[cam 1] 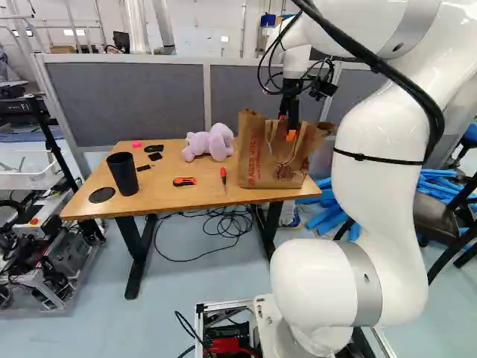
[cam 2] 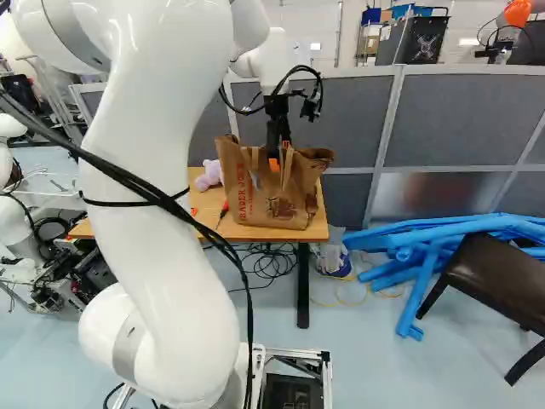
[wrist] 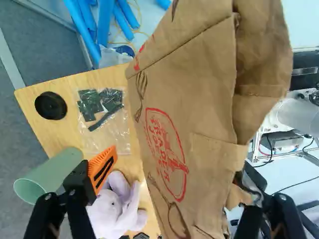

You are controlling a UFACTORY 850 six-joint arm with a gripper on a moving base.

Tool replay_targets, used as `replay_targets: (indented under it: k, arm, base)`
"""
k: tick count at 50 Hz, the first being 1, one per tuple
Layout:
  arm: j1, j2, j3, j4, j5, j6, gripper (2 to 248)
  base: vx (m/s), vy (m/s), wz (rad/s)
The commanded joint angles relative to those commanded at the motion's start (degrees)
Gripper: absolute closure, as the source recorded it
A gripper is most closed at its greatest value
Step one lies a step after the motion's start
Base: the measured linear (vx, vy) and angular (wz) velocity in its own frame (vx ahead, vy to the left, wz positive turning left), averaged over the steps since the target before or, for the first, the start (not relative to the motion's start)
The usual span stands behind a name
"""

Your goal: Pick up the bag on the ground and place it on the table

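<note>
Left base view: brown paper bag [cam 1: 261, 160] upright on the wooden bench [cam 1: 160, 195], at its right end. Hand [cam 1: 287, 127] pointing down at the bag's top. Purple plush [cam 1: 209, 143] just beside the bag. Orange-handled screwdriver [cam 1: 223, 176] between bag and orange-and-black tool [cam 1: 184, 181]. Dark tumbler [cam 1: 123, 174] further left, black disc [cam 1: 101, 195] next to it.

Right base view: same bag, base on the bench, near the end closest to the blue foam tubes [cam 2: 421, 256]. Dark chair [cam 2: 502, 285] on the floor at the right.

Wrist view: hand [wrist: 177, 174] released, fingers wide apart, bag between them, not clamped. Orange pad [wrist: 102, 167] is clear of the paper. Plush beside that finger, green cup [wrist: 50, 174] past it. Clear bag of dark pieces [wrist: 103, 117] next to black round thing [wrist: 51, 105].
</note>
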Motion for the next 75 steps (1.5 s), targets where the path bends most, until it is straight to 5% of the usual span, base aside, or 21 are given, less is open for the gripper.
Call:
replay_targets:
  k: [75]
  arm:
    - [1.78,11.94,-0.21,-1.08,-3.62,0.00,3]
  base:
    - [0.000,0.000,0.000]
